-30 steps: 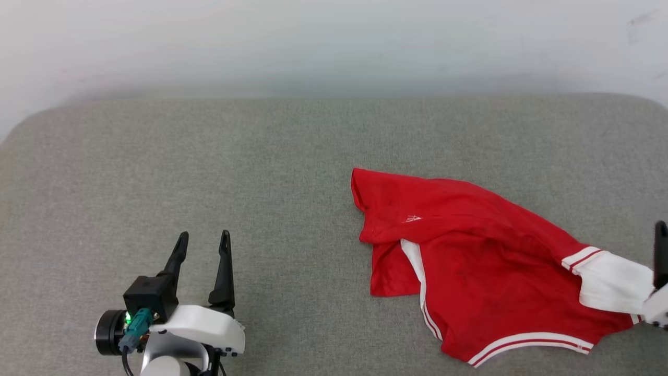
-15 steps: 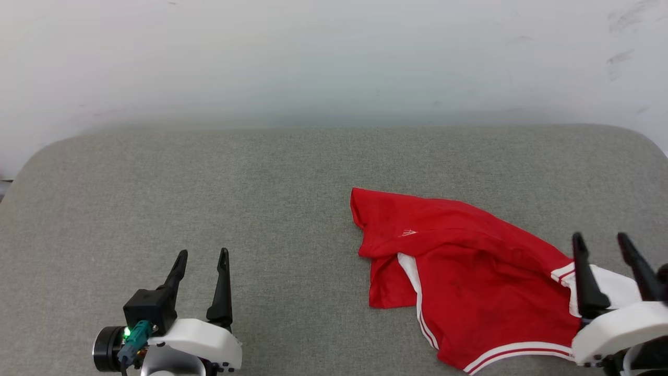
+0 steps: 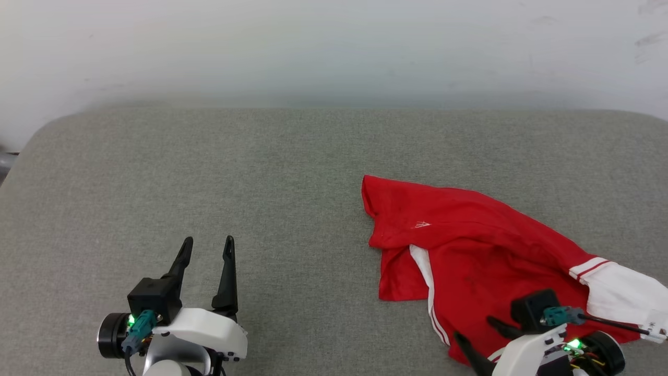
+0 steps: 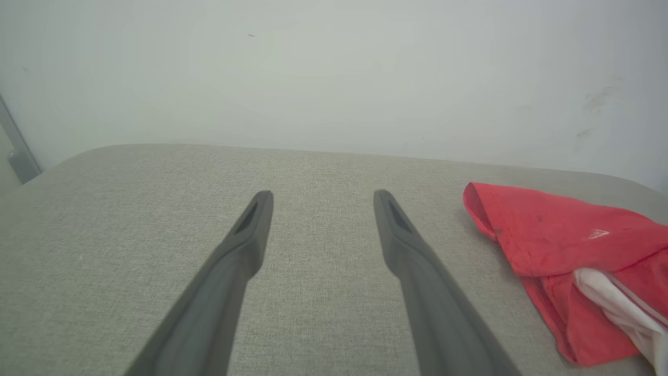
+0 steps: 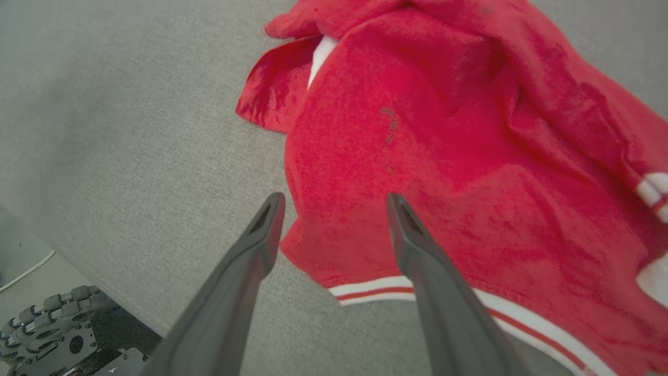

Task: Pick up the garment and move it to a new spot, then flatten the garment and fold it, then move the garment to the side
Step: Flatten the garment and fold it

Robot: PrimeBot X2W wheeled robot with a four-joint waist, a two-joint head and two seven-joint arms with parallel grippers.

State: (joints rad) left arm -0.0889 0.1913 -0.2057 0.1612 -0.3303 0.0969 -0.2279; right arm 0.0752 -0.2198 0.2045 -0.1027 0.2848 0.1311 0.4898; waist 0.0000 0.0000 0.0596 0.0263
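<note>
Garment [image 3: 485,256] lies crumpled on the grey pad [image 3: 209,172], at about 4 o'clock from the pad's middle in the head view. The red body is folded over itself, with a white sleeve [image 3: 621,292] trailing off toward 3 o'clock.

Right gripper [image 3: 472,327] sits at 5 o'clock over the near hem, jaws apart and nothing between them. In the right wrist view the right gripper [image 5: 334,198] straddles the garment's edge [image 5: 417,130]. One finger is over bare pad, the other over red cloth just above the striped trim [image 5: 376,287]. Whether the tips touch the cloth, you cannot tell.

Left gripper [image 3: 208,241] is at 7 o'clock, jaws apart, empty, well apart from the garment.

Step in hand looks like the first pick-up. Come down at the hem edge and close on the trim band, since it is firmer than the body cloth. Expect the folded layers to drag and unfold as you lift, so lift slowly. Bring the left gripper toward 3 o'clock if you want a second hold.

Around the work:
- The pad's near edge and the robot's wheeled base [image 5: 47,324] are close below the right gripper. Keep clear of them.
- The right wrist's cable [image 3: 610,324] crosses the white sleeve in the head view and may snag.
- The wall [image 3: 313,47] at 12 o'clock is no obstacle.
</note>
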